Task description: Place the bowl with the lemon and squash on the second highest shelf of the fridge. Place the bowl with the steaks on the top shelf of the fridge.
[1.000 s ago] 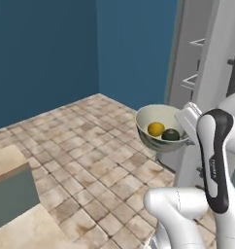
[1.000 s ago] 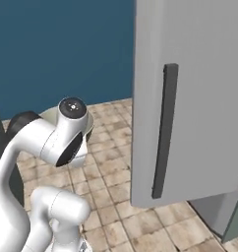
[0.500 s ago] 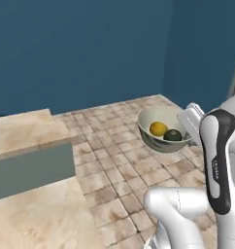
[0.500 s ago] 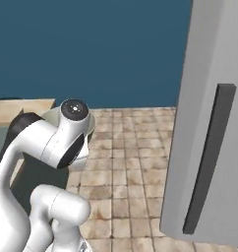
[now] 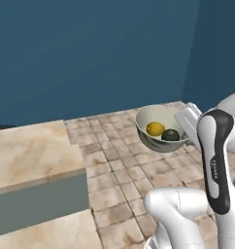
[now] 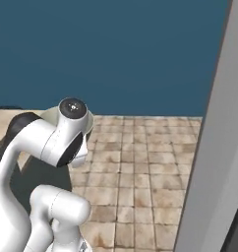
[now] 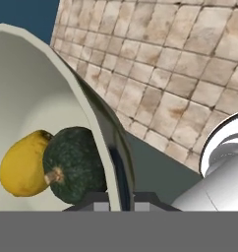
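The fridge door [image 6: 214, 162], a tall plain grey slab, fills the right side of the right base view. A beige stone-topped desk [image 5: 29, 155] stands at the left above the tiled floor [image 5: 114, 160]. The bowl [image 5: 160, 127] is pale cream inside with a dark glossy outer wall, and is held in the air above the tiles beside the arm. The gripper [image 7: 122, 199] pinches its rim, one finger on each side of the wall. Inside lie a dark green ribbed squash [image 7: 74, 165] and, touching it, a yellow lemon [image 7: 23, 165].
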You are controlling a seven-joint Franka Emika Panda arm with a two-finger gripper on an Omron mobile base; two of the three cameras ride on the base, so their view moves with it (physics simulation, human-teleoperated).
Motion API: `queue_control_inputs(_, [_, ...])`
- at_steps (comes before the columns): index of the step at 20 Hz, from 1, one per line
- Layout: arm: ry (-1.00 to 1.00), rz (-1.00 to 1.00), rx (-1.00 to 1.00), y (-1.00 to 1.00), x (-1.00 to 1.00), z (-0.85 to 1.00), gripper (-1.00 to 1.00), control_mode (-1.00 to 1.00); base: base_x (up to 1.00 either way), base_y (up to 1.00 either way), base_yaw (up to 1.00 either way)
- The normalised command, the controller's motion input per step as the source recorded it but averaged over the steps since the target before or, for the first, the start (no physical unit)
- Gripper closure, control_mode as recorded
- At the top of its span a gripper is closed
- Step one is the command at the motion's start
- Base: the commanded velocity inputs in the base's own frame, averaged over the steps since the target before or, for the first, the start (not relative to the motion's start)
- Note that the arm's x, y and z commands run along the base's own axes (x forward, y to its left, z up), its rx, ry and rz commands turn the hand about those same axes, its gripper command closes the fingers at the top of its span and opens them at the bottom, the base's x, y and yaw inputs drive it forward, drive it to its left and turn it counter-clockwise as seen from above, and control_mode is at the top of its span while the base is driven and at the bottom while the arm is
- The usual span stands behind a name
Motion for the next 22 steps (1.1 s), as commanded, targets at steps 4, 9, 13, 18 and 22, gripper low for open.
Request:
queue_control_inputs(4, [0.0, 0.0, 0.0, 0.0, 0.0, 0.0, 1.0, 1.0, 1.0, -0.01, 0.0])
queue_control_inputs(9, [0.0, 0.0, 0.0, 0.0, 0.0, 0.0, 1.0, 1.0, 1.0, -0.13, 0.0])
queue_control_inputs(13, [0.0, 0.0, 0.0, 0.0, 0.0, 0.0, 1.0, 1.0, 0.94, -0.39, -0.09])
queue_control_inputs(18, [0.0, 0.0, 0.0, 0.0, 0.0, 0.0, 1.0, 1.0, 0.71, -0.35, -0.33])
queue_control_inputs(22, [0.0, 0.0, 0.0, 0.0, 0.0, 0.0, 1.0, 1.0, 0.39, -0.38, -0.48])
